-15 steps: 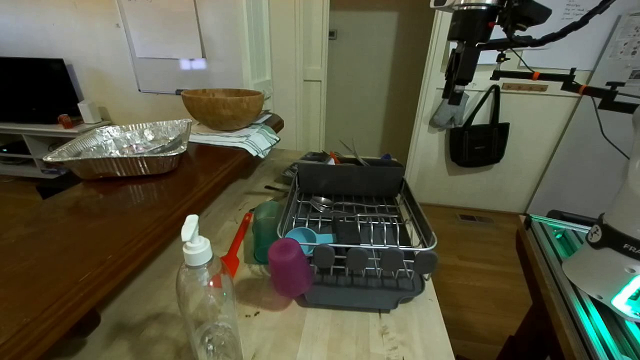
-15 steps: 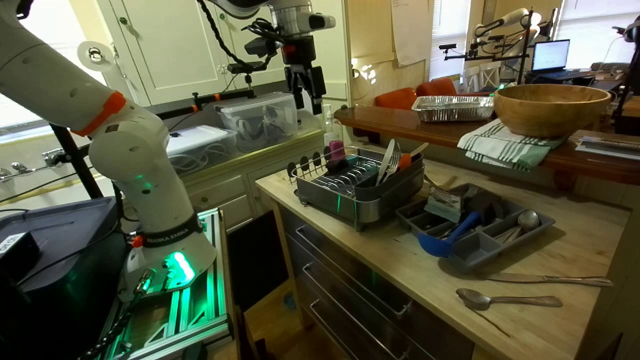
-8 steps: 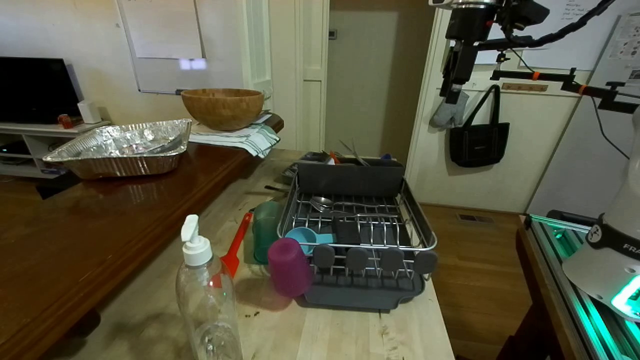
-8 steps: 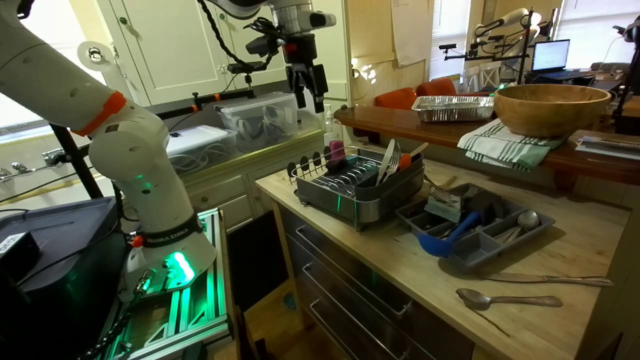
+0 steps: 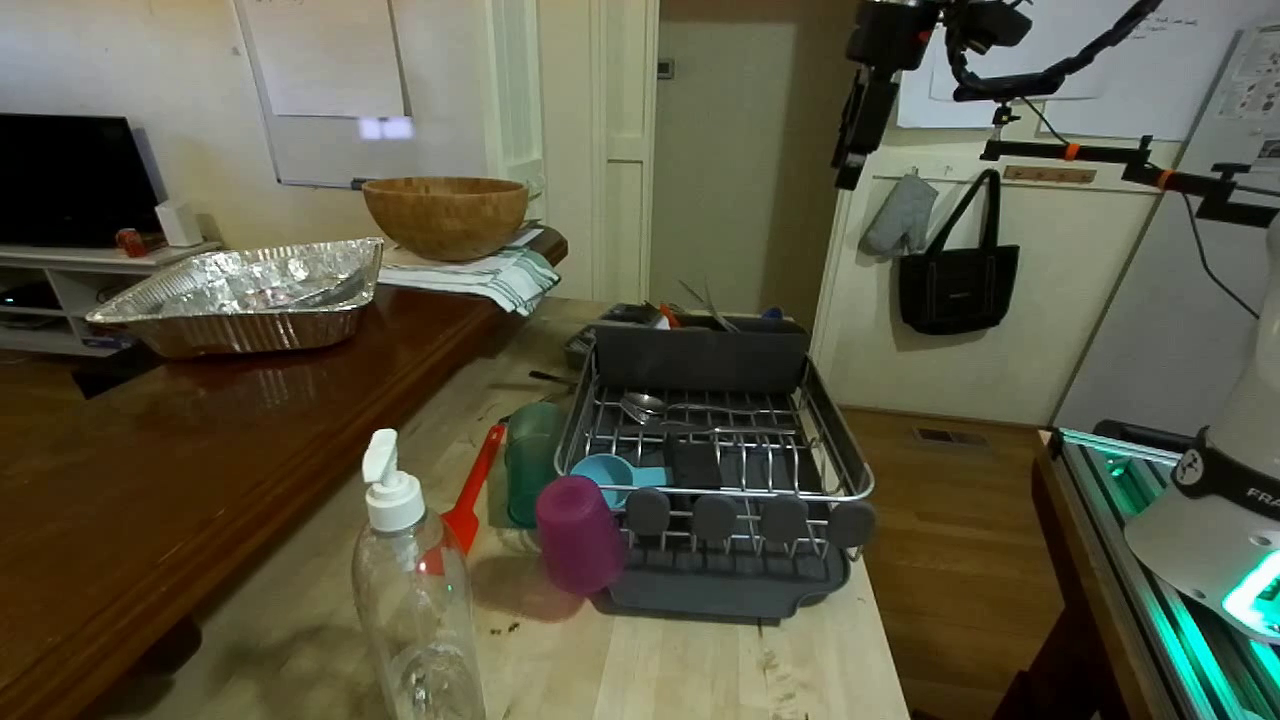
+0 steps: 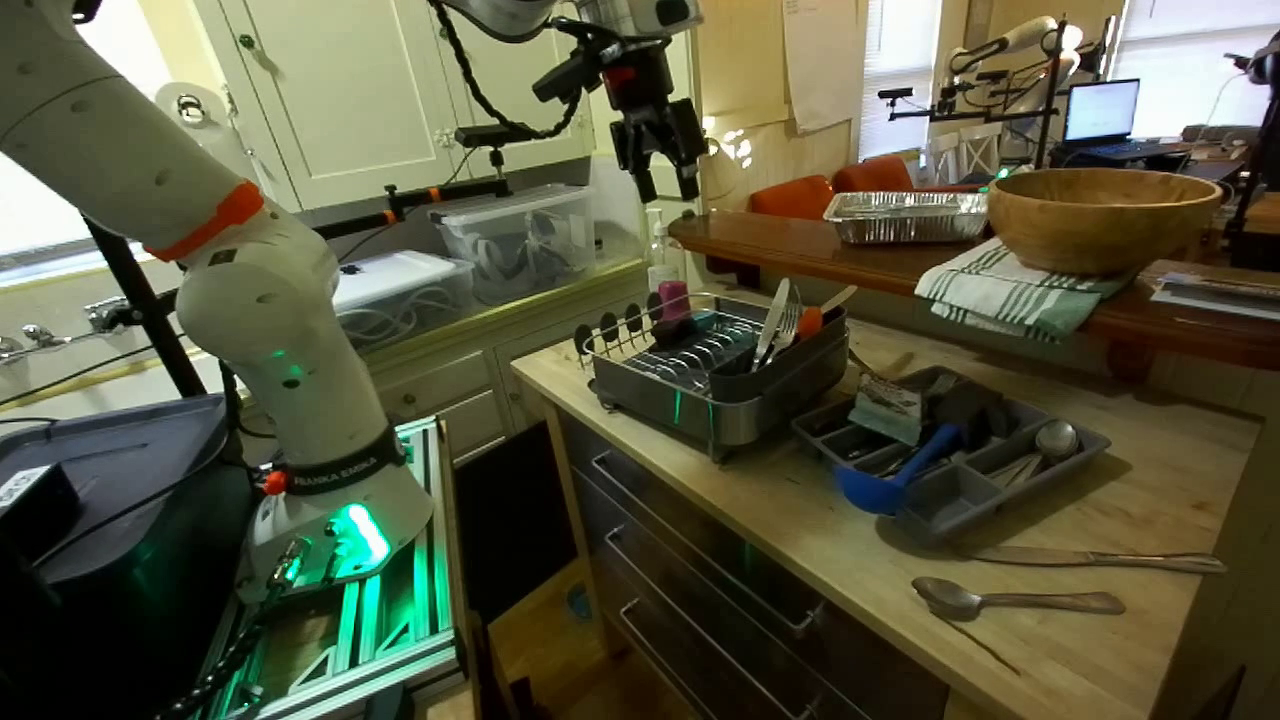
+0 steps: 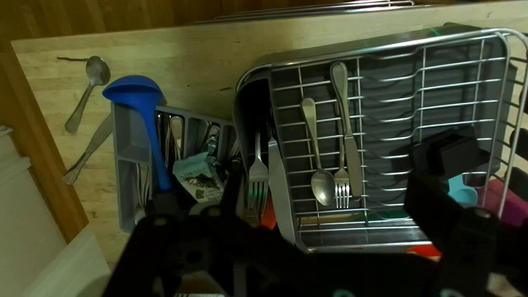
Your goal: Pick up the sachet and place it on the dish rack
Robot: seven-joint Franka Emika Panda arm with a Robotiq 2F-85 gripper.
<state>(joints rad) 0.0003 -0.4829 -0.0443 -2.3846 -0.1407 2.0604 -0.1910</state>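
Below my black gripper (image 6: pixel 667 188), blue ladle (image 7: pixel 148 115), teal-and-white packet (image 7: pixel 199 176), dark-grey rack (image 6: pixel 640 395); well apart from me, a white towel (image 6: pixel 1010 300) striped green!

On the pale wooden surface (image 6: pixel 1180 450), a silver metal spoon (image 6: pixel 1020 600) lies near the corner where the short edge meets the long edge above the dark drawers (image 6: pixel 680 560); a silver metal knife (image 6: pixel 1110 559) points its handle at that short edge. Farther in sits a grey plastic cutlery tray (image 6: pixel 955 500), a blue plastic ladle (image 6: pixel 905 480) lying over it. Towards the opposite long edge are a green plastic cup (image 5: pixel 533 465), a red spatula (image 5: pixel 477 478) and a clear pump bottle (image 5: pixel 415 600).
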